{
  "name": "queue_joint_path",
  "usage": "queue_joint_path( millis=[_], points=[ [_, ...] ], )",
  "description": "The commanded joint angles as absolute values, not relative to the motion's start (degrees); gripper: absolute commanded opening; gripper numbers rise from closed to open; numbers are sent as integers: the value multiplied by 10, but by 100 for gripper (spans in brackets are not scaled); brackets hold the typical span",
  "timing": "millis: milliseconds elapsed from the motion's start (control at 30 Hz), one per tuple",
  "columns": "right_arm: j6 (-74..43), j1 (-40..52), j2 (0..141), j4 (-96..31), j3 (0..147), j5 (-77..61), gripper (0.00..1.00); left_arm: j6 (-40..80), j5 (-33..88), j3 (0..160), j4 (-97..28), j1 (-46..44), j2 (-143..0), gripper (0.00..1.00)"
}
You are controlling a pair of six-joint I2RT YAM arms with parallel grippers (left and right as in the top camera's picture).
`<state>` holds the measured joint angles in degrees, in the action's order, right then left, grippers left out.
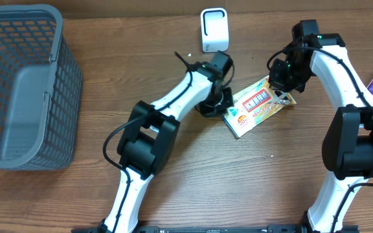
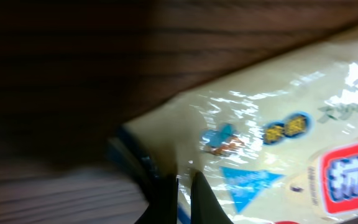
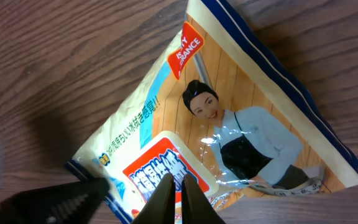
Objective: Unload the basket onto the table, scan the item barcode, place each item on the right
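Wooden table: grey basket at the left edge, packet right of centre, short of the far-edge scanner. Left gripper pinches its near corner, probably to lift it; right gripper, fingers together, hovers over the opposite end.

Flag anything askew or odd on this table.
The packet lies diagonally on the wood, printed front up, so no barcode shows. Nothing looks spilled or torn.

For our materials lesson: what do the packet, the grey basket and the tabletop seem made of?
Packet: glossy plastic film, judging by glare and creases. Grey basket: probably moulded matt plastic, given its mesh walls. Tabletop: wood or wood-look laminate; grain shows.
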<state>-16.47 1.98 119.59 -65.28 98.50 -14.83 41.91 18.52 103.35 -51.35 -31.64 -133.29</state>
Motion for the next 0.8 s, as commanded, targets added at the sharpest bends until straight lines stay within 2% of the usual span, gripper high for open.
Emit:
queue_joint_path(
  millis=[0, 167, 267, 333, 367, 433, 533, 700, 767],
  points=[
    [-162, 22, 1196, -639, 964, -169, 8, 440, 116, 1025, -541, -284, -1353, 4],
    [-163, 27, 1197, -598, 922, -188, 12, 430, 116, 1035, -560, -253, -1352, 4],
    [-163, 27, 1197, -561, 877, -187, 18, 401, 113, 1068, -586, -234, -1349, 4],
    [-165, 27, 1197, -544, 851, -182, 12, 390, 108, 1100, -619, -223, -1349, 4],
    [-173, 27, 1197, -543, 844, -173, 4, 389, 102, 1109, -629, -221, -1349, 4],
    [-214, 25, 1196, -571, 842, -121, 4, 387, 63, 1153, -679, -216, -1349, 4],
    [-214, 25, 1179, -622, 875, -116, 4, 367, 29, 1209, -721, -218, -1349, 4],
    [-209, 43, 1148, -645, 927, -155, 4, 314, 203, 1238, -688, -237, -1349, 4],
    [-209, 52, 1148, -620, 929, -197, 4, 313, 224, 1238, -670, -255, -1349, 4]
  ],
)
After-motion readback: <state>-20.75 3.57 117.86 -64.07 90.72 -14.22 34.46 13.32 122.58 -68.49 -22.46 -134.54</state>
